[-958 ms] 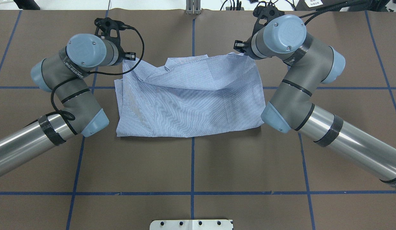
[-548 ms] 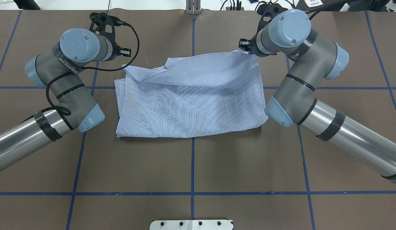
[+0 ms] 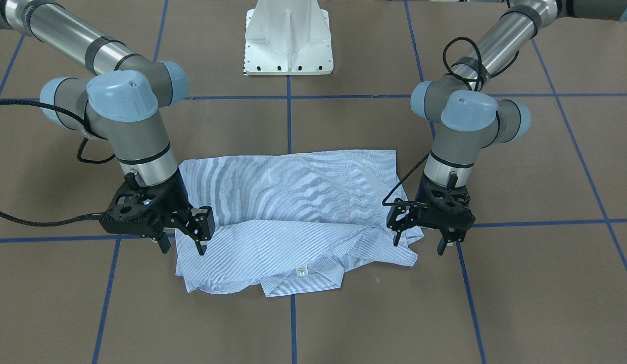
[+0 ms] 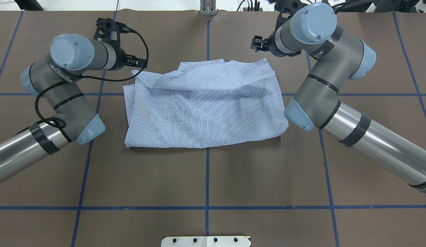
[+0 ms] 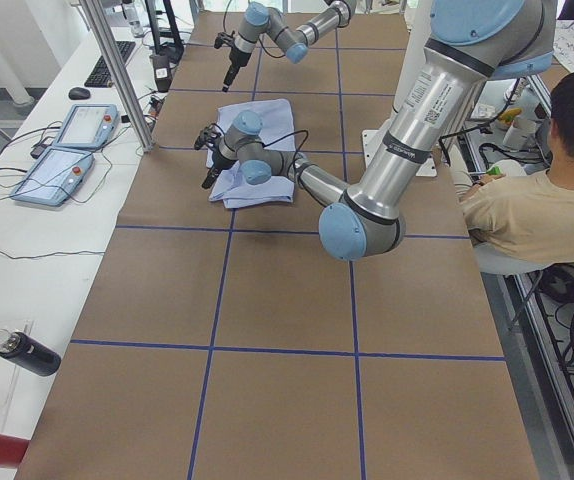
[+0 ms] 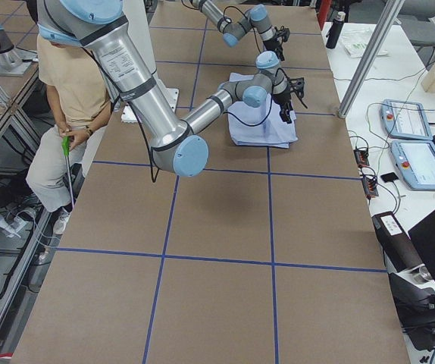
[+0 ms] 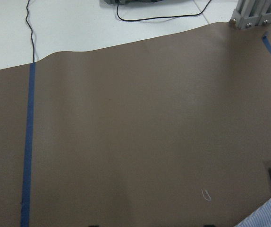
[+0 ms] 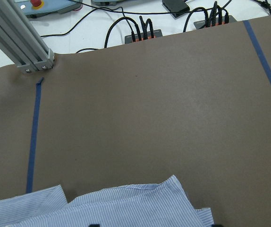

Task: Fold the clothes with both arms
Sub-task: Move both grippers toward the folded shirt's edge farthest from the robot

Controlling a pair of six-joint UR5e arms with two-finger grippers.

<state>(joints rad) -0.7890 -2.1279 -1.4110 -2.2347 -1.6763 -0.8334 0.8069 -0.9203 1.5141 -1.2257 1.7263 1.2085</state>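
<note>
Left tool and right tool, both spread, empty, above shirt

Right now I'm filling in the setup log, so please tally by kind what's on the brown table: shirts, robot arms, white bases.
Shirt: 1
Robot arms: 2, the left arm and the right arm
White base: 1
Total: 4

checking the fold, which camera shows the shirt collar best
The exterior front-facing view: the collar lies nearest that camera, label showing. Overhead shows it only as a folded far edge; the side views show the shirt too small, the wrist views just cloth edges.
</note>
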